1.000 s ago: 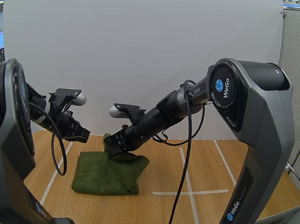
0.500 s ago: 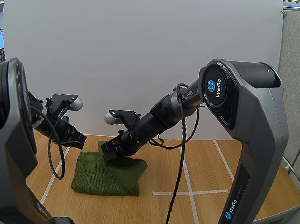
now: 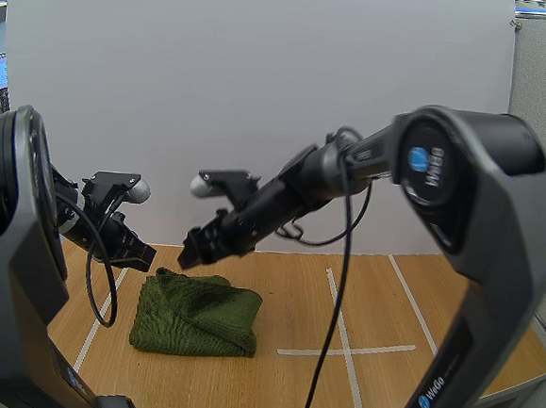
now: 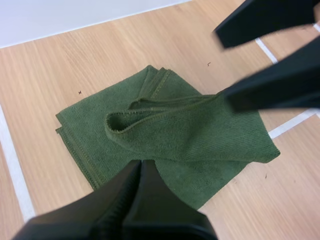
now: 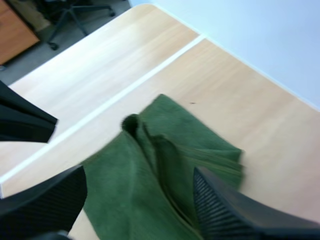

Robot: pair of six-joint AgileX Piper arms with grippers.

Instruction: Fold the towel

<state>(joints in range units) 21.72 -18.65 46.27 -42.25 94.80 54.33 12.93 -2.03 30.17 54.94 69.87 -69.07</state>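
Dark green terry towel (image 3: 198,313), folded into a rough rectangle, lies flat on the light wooden counter (image 3: 305,282). It sits in the left half, between the far and near edges. Its left side runs just beside a strip of white tape (image 3: 93,327) that parallels the counter's left edge. A cross of white tape (image 3: 347,350) lies to its right, apart from the cloth.

In the left wrist view the towel (image 4: 165,135) shows stacked layers with stitched hems. A loose upper layer is doubled over and bulges into a rounded ridge across the middle. The right wrist view shows the same ridge on the towel (image 5: 150,175).

The right pincer (image 3: 192,251) hangs above the middle of the towel's far edge, clear of the cloth. Its two black fingers (image 5: 220,210) stand well apart, ribbed inner faces turned to each other, with the towel below the gap and nothing gripped.

The left pincer (image 3: 144,251) hangs over the counter's left edge region, beside the towel's far-left corner and apart from it. Its fingers (image 4: 140,200) lie together as one dark wedge near that corner, closed on nothing.

The two pincers are near each other, not touching.
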